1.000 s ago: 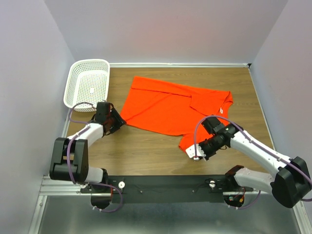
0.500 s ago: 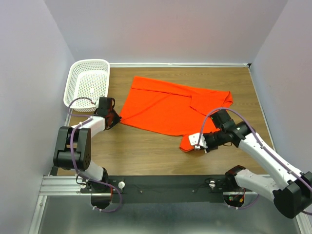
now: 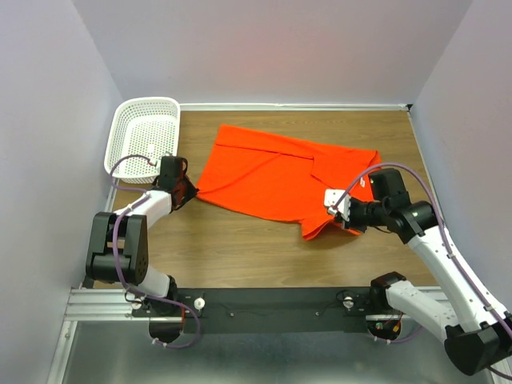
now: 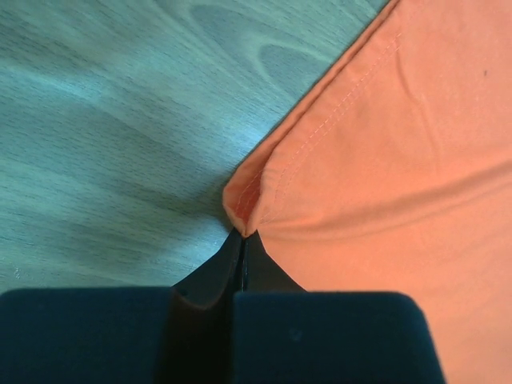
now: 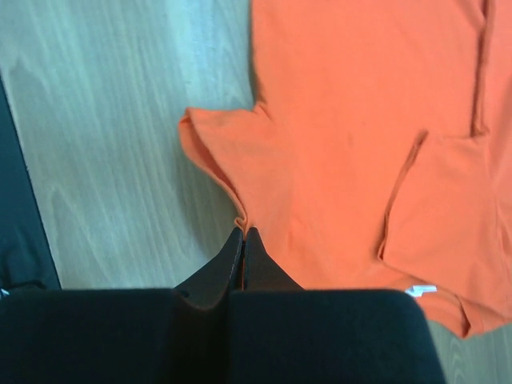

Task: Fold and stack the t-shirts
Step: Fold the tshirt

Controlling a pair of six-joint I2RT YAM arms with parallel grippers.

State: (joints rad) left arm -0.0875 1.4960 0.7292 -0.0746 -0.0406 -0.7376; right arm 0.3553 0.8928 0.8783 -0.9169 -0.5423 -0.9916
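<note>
One bright orange-red t-shirt lies spread on the wooden table, partly folded, with a small white tag near its right edge. My left gripper is shut on the shirt's left corner, pinching the hem at table level. My right gripper is shut on the shirt's near edge and holds that flap lifted over the rest of the cloth. The shirt fills the right part of both wrist views.
A white perforated basket stands at the back left, close behind my left arm. Bare wood lies between the shirt and the black rail at the near edge. Grey walls enclose the table on three sides.
My left gripper closed on the shirt's left corner. My right gripper carried the near flap up and toward the far side, over the shirt, so the bottom edge is now folded inward.
</note>
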